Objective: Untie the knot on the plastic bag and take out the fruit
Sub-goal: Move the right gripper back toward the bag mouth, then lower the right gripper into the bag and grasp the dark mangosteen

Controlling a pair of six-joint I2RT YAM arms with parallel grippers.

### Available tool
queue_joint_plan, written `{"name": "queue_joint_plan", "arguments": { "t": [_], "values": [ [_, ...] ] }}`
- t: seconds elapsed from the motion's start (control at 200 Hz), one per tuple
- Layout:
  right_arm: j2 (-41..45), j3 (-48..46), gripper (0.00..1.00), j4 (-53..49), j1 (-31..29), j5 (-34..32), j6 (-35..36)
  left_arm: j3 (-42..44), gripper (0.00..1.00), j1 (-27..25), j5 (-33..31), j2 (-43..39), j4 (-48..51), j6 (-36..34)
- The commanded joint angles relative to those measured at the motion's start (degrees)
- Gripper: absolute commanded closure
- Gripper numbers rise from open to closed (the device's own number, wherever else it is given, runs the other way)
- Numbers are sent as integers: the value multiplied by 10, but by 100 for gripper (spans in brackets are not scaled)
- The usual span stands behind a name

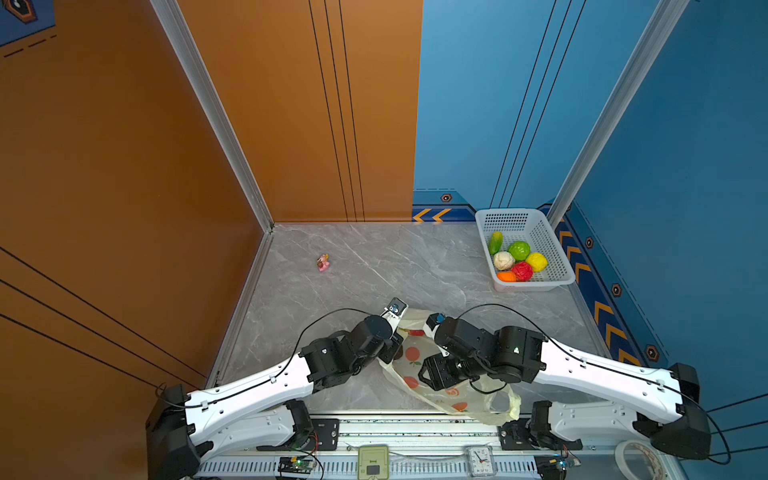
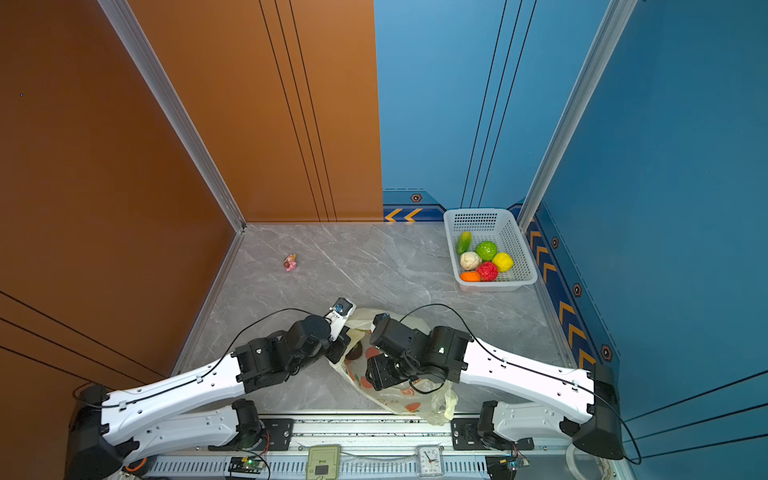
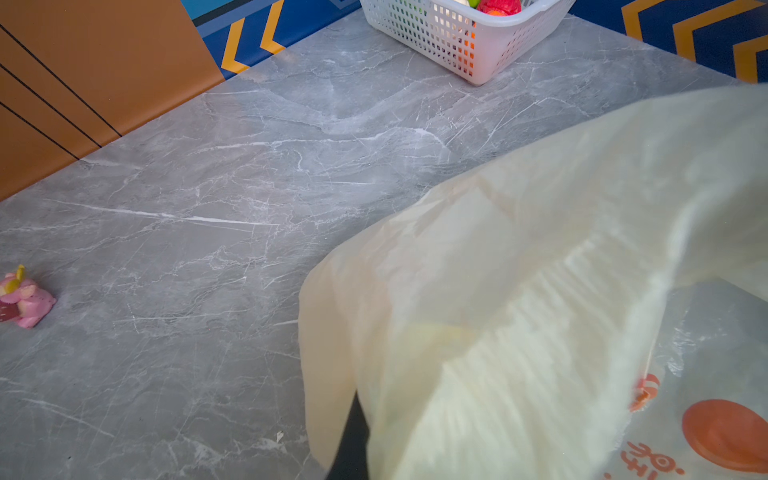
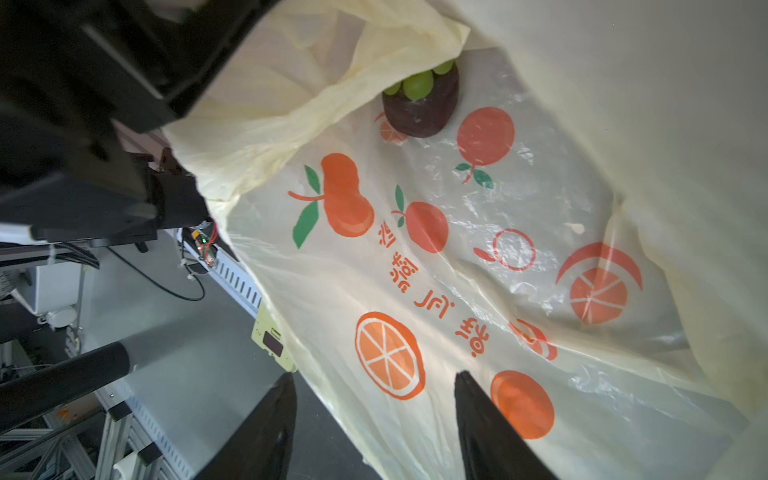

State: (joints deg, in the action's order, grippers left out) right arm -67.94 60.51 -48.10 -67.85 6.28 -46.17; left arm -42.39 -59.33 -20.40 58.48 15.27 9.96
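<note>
Left gripper [image 1: 393,348] tight on plastic bag [image 4: 415,270] rim; right gripper [image 4: 374,374] half-open, empty, toward purple fruit [image 4: 422,108].

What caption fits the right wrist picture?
Right gripper, jaws open, over the plastic bag with a purple fruit inside.

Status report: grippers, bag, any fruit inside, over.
Left gripper shut on plastic bag, edge raised. Right gripper open over bag mouth. Purple mangosteen inside, bag fold over its top.
</note>
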Motion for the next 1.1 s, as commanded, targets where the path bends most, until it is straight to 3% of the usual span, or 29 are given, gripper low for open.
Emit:
{"name": "queue_joint_plan", "arguments": {
  "t": [0.0,0.255,0.571,0.776,1.096],
  "values": [
    [-6,-24,39,-10,-8,-44,7,-24,100,-4,2,11,6,9],
    [-34,-48,38,4,-44,-70,38,-48,100,8,13,30,12,8],
    [-155,-45,38,82,18,-38,63,-21,100,11,26,4,-18,-25],
    [-194,-72,38,200,46,-38,-3,-24,100,12,33,10,-17,-35],
    [-179,-125,12,403,98,-44,-153,15,100,10,43,-44,44,-22]
  ]
}}
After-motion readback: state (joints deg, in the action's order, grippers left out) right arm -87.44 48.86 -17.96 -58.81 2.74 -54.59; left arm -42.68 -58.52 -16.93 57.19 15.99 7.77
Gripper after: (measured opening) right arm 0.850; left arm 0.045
